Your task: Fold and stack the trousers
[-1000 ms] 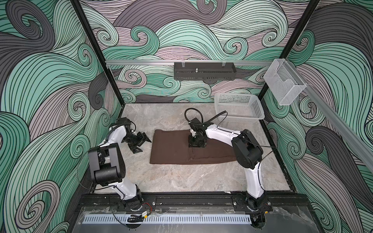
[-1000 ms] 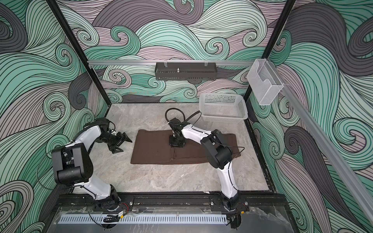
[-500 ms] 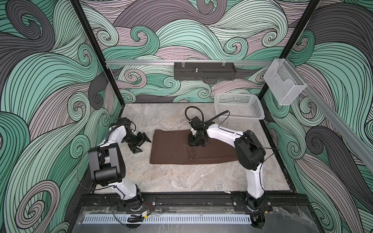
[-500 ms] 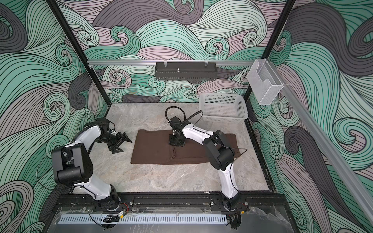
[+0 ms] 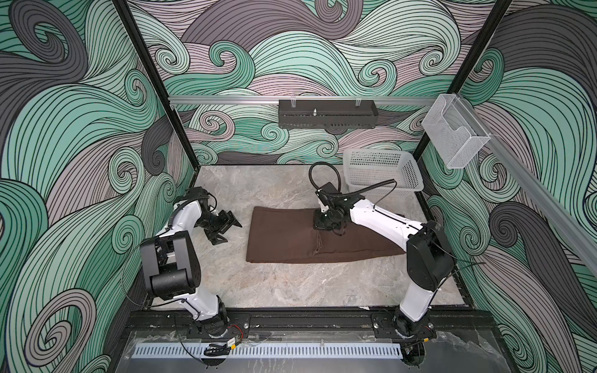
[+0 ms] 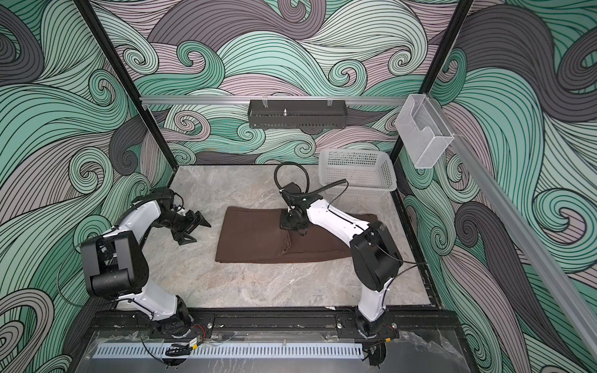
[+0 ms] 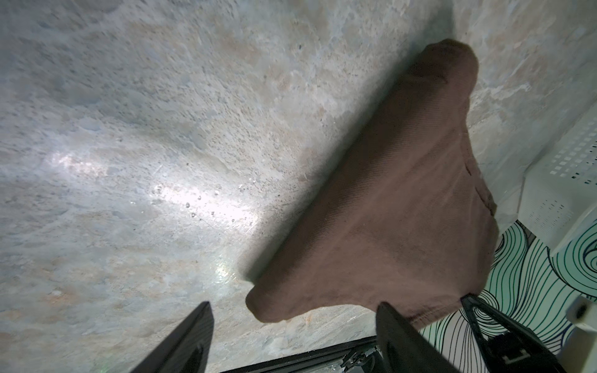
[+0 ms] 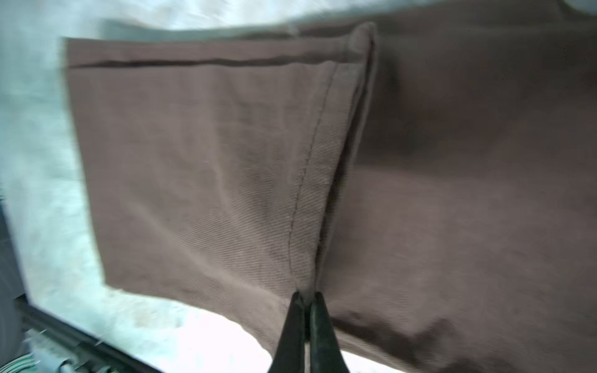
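Lying folded flat on the worktop (image 5: pixel 290 290), the dark brown trousers (image 5: pixel 284 239) have their right end hidden behind the right arm (image 5: pixel 381 222). Right gripper (image 8: pixel 305 310): jaws pinched tight on a hemmed fold at the far edge, blurred in its wrist view. Left gripper (image 5: pixel 229 232): jaws wide, empty, near the left end.

Left arm (image 5: pixel 185 222), right arm (image 5: pixel 378 221): white shells, black joints, bolted to a black base rail (image 5: pixel 307 323). A black corrugated cable (image 5: pixel 309 176) loops farthest from the rail.
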